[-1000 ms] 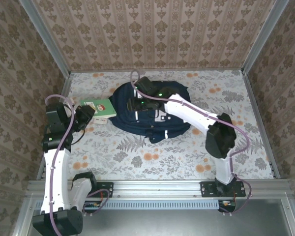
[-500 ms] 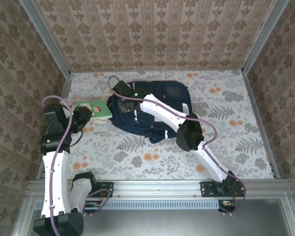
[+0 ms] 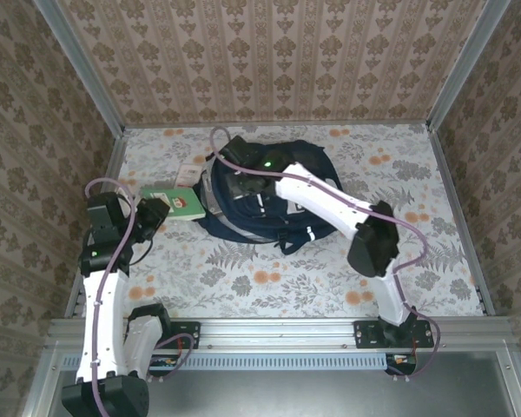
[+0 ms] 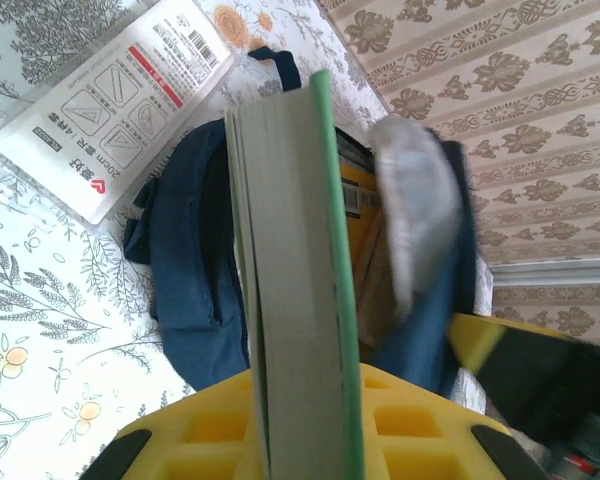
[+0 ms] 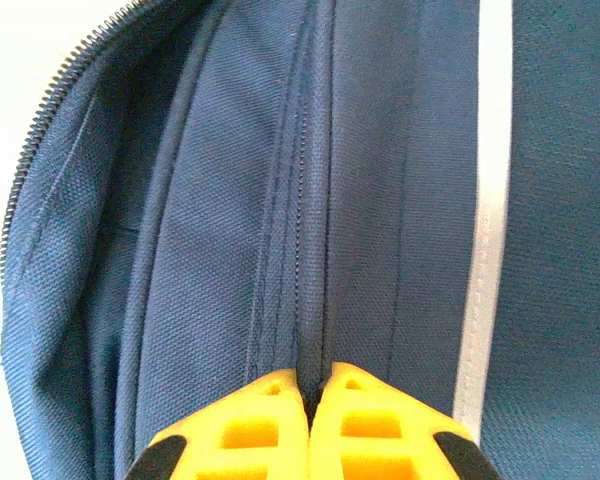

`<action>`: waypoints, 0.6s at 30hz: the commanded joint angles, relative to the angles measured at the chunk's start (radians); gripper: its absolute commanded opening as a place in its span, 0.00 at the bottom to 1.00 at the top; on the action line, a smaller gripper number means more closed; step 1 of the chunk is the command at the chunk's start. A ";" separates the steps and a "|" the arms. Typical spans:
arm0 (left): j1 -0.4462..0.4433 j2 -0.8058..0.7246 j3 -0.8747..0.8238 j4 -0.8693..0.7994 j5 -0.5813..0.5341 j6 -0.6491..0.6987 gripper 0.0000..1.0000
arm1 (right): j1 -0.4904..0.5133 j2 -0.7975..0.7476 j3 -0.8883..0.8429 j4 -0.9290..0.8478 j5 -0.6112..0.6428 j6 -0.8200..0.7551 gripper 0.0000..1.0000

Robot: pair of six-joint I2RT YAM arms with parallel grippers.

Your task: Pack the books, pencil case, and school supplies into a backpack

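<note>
The navy backpack (image 3: 273, 195) lies at the middle back of the table. My right gripper (image 3: 234, 165) is over its left end, and in the right wrist view the gripper (image 5: 310, 392) is shut on a raised seam of the backpack (image 5: 230, 250) fabric. The zipper edge (image 5: 50, 120) gapes to the left of it. My left gripper (image 3: 152, 213) is shut on the green book (image 3: 178, 200), held just left of the bag. In the left wrist view the green book (image 4: 295, 300) stands edge-on between the jaws, pointing at the backpack (image 4: 190, 290). A white packet with red print (image 4: 110, 110) lies flat beside the bag.
Patterned walls with metal corner posts (image 3: 87, 78) close the table in on three sides. The floral tabletop (image 3: 269, 278) in front of the backpack is bare. A rail (image 3: 278, 330) with both arm bases runs along the near edge.
My right gripper has closed on the backpack's fabric near its left end, and the bag's edge has lifted and shifted. The left gripper has kept hold of the green book, drifting slightly.
</note>
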 commanded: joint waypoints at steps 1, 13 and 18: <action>-0.002 -0.027 -0.037 0.136 0.054 -0.063 0.00 | -0.032 -0.170 -0.082 0.069 -0.106 -0.013 0.00; -0.356 0.051 -0.208 0.547 -0.254 -0.236 0.00 | -0.119 -0.424 -0.330 0.195 -0.343 0.105 0.00; -0.436 0.201 -0.202 0.684 -0.385 -0.249 0.00 | -0.120 -0.454 -0.358 0.225 -0.361 0.128 0.00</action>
